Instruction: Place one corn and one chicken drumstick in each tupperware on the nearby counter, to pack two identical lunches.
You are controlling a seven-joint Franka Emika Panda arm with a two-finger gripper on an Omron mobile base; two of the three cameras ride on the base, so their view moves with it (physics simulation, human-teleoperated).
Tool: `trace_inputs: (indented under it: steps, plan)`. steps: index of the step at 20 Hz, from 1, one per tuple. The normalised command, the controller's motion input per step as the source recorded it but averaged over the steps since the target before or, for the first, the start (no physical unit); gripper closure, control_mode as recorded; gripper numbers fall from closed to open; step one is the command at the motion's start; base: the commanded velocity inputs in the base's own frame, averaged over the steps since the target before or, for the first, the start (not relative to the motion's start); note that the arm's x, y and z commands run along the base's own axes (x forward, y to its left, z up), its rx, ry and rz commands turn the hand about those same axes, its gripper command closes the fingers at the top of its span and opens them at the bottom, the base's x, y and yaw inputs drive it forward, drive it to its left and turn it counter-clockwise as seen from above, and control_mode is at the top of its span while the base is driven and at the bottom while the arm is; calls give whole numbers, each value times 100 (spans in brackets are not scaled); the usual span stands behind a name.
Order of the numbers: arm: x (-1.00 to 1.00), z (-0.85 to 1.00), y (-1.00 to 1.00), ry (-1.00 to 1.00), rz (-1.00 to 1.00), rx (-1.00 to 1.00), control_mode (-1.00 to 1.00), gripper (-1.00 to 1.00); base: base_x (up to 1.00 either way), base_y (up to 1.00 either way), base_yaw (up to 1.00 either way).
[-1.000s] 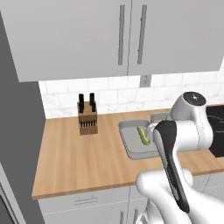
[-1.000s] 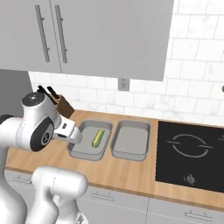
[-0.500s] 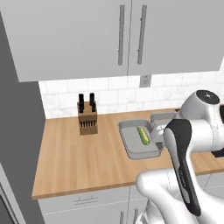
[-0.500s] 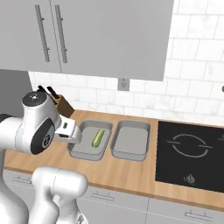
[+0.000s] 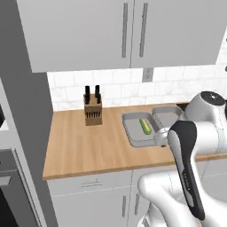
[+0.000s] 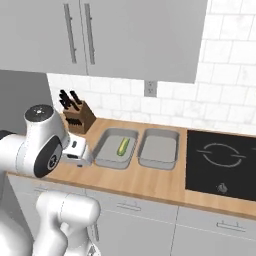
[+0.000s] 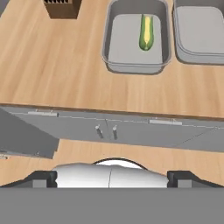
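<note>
Two grey tupperware boxes stand side by side on the counter. The left tupperware holds one corn, lying lengthwise. The right tupperware has nothing in it. The chicken drumstick is out of view. My gripper is open with nothing between its tips. It hangs in front of the counter's front edge, drawn back from the left box. In the right base view the hand sits just left of that box.
A wooden knife block stands at the back of the counter, left of the boxes. A black stovetop lies to their right. Grey wall cabinets hang overhead and pale drawer fronts run below the worktop.
Both base views have shifted slightly, so the camera moved. The arm's upper part swung a little to the right in the left base view. The gripper stays open and the corn lies as before.
</note>
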Motion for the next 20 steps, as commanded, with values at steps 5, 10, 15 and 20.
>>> trace_inputs:
  steps: [5,10,15,20]
  plan:
    - [0,0,0,0,0,0,100,-100,-90,46,18]
    - [0,0,0,0,0,0,100,-100,-55,48,55]
    - [0,0,0,0,0,0,100,-100,-5,69,68]
    - [0,0,0,0,0,0,100,-100,-20,89,52]
